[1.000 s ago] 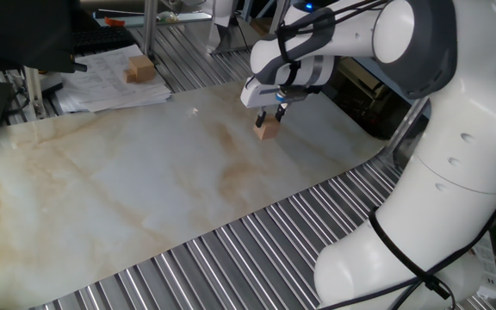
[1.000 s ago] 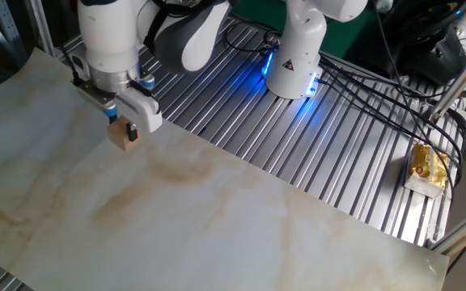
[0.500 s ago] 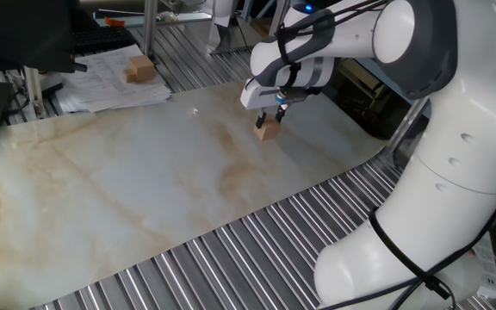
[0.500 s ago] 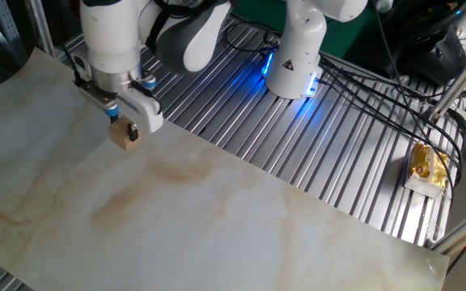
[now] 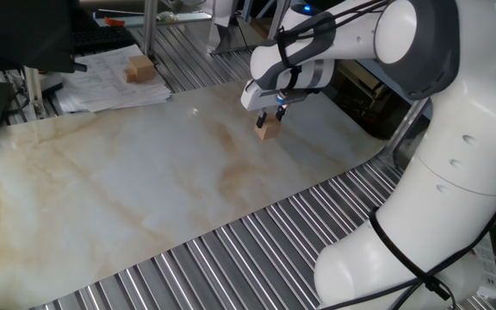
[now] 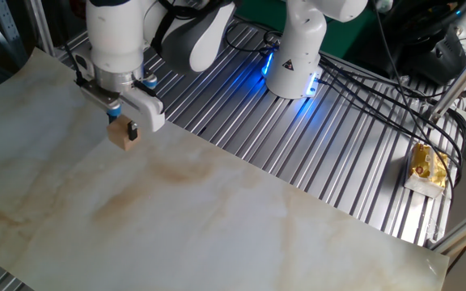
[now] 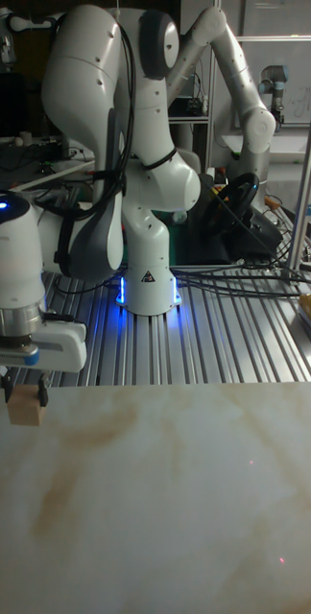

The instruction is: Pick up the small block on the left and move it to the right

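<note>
The small block point(image 5: 268, 130), a plain light-tan wooden cube, sits between my fingertips over the far right part of the marbled board point(image 5: 145, 189). My gripper point(image 5: 270, 119) points straight down and is shut on the cube's upper half. In the other fixed view the small block point(image 6: 120, 134) is under my gripper point(image 6: 122, 125) near the board's far left edge. In the tall fixed view the small block point(image 7: 24, 408) shows below my gripper point(image 7: 24, 391) with a dark finger on each side. Whether the cube touches the board is unclear.
A larger oblong tan block point(image 5: 140, 69) lies on a stack of papers point(image 5: 102, 86) at the back left. The ribbed metal table point(image 6: 338, 145) surrounds the board. My white arm base point(image 6: 296, 56) stands behind, and a yellow object point(image 6: 427, 166) lies far off to the side.
Almost nothing differs. My gripper and the small block have stayed in place, and the grip stays the same.
</note>
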Tool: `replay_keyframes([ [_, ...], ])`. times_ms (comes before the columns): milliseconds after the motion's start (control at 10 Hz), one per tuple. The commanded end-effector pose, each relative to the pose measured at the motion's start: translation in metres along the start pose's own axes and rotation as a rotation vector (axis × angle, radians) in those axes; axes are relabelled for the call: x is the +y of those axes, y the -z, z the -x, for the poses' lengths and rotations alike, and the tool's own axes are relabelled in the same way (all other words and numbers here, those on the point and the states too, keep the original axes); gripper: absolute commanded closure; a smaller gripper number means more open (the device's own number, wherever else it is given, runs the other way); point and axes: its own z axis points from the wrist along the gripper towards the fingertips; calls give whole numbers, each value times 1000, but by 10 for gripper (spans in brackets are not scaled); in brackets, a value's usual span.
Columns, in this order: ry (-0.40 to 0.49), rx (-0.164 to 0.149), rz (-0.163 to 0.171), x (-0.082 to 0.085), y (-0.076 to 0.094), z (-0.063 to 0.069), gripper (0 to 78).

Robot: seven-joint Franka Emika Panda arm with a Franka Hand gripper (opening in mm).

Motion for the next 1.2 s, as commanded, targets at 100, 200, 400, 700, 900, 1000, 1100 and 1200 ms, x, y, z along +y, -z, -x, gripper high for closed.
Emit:
replay_keyframes([
  [100,76,-4,-6,-1,2,1,764],
  [200,130,-6,-6,-1,2,1,764],
  [400,243,-29,19,-1,2,1,764],
  [700,308,-20,7,-1,2,1,764],
  [900,300,-22,-46,-1,2,1,764],
  [1000,299,-23,-51,-1,2,1,764],
  [1100,308,-33,-13,-1,2,1,764],
  [1200,307,-26,21,-1,2,1,764],
])
